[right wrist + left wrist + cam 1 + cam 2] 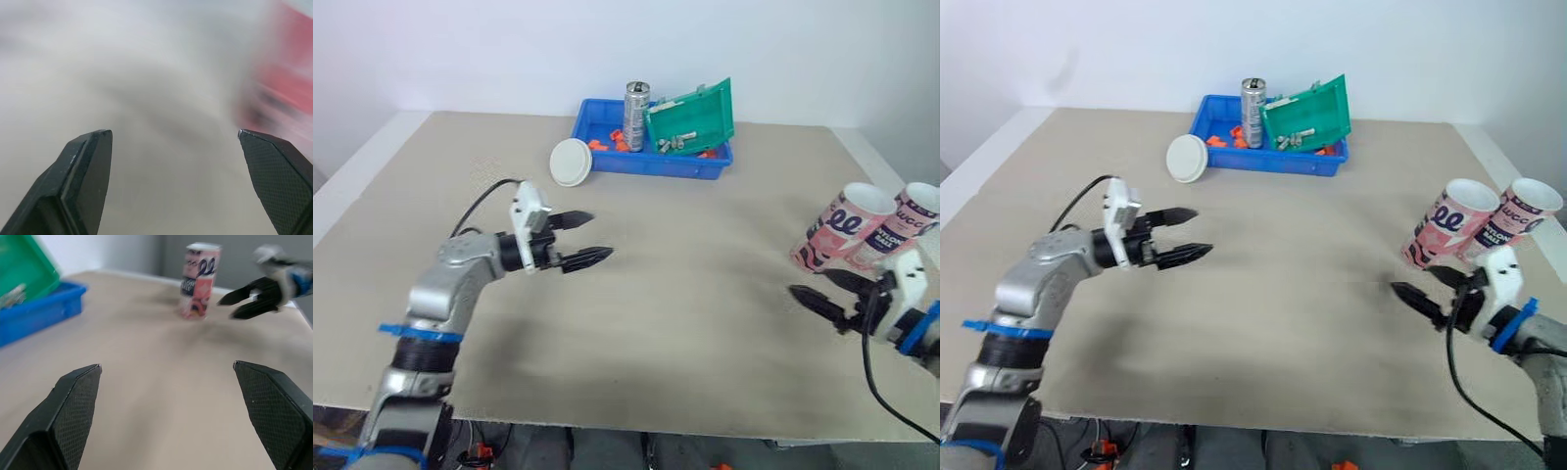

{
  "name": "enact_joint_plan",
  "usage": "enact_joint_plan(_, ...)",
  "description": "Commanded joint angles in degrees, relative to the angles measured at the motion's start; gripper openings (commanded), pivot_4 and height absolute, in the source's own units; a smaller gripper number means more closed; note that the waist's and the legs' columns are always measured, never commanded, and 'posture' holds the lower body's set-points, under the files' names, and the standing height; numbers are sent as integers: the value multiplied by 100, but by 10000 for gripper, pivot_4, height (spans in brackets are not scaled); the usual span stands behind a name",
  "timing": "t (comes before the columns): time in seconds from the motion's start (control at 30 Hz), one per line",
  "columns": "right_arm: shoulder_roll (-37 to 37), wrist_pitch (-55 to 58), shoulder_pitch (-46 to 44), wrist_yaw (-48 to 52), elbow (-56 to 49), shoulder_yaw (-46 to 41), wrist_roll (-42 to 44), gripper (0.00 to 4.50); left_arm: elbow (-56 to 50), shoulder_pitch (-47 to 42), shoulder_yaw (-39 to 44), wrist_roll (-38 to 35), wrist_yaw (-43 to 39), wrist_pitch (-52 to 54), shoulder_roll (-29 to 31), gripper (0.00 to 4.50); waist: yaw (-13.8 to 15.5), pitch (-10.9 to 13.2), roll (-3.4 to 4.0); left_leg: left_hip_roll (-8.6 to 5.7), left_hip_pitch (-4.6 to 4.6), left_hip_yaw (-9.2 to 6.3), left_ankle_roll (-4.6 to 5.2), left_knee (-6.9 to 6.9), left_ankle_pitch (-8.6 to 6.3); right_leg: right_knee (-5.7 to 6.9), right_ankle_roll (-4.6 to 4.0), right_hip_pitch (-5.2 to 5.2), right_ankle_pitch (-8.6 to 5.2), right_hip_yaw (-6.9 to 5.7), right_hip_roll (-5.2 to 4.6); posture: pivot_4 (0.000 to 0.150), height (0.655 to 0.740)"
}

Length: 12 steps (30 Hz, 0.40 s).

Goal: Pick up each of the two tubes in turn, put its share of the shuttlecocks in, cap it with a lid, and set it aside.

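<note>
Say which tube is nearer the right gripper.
The pink tube with looping script, on the pair's left, ahead of the right gripper; the dark-banded tube lies beyond.

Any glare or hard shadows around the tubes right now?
Left eye view: even light, no glare on the table or tubes. Left wrist view: only a soft shadow on the table by the tubes' base.

The right-hand tube (918, 217) runs off the edge; the blue tray (651, 164) holds indistinct small pieces (677, 143).
</note>
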Motion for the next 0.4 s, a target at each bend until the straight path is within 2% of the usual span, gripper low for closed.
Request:
enact_joint_plan(0.03, 68, 105, -176, 67, -482, 263, 238, 44073, -323, 243, 335, -145, 231, 105, 164, 45000, 2, 4, -7, -1, 2, -1, 0, 3, 0, 0, -1, 5, 1, -1, 0, 1500, 7061)
enact_joint_plan(0.4, 648, -201, -537, -98, -338, 1358, -180, 44073, -336, 972, 529, -90, 537, -195, 193, 45000, 55, 5, -22, -6, 4, 6, -2, 9, 1, -8, -19, 8, 7, -1, -13, 1500, 7061)
